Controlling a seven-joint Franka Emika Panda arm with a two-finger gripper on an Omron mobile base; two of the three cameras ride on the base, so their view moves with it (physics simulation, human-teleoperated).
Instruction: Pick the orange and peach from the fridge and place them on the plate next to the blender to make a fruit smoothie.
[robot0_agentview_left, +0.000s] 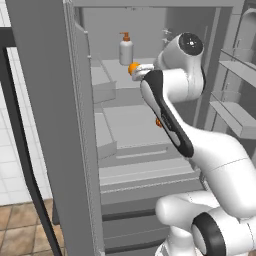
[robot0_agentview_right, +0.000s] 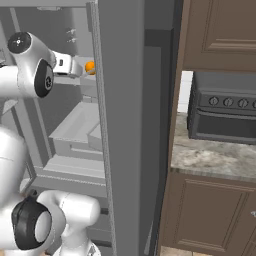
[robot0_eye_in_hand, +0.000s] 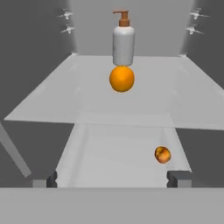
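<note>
Toward the center top of the hand view, the orange (robot0_eye_in_hand: 121, 78) is sitting on an upper fridge (robot0_eye_in_hand: 39, 96) shelf, just before a pump bottle (robot0_eye_in_hand: 123, 39); lower right, the peach (robot0_eye_in_hand: 162, 154) is lying on a lower shelf. Both are looking light, smooth and prone to rolling, so pinching across the orange's widest middle seems best. The gripper (robot0_eye_in_hand: 111, 178) is standing open, holding nothing.

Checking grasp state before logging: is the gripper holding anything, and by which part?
Nothing held. The gripper is open, its fingers spread with bare shelf between; the orange sits ahead, the peach lower down.
</note>
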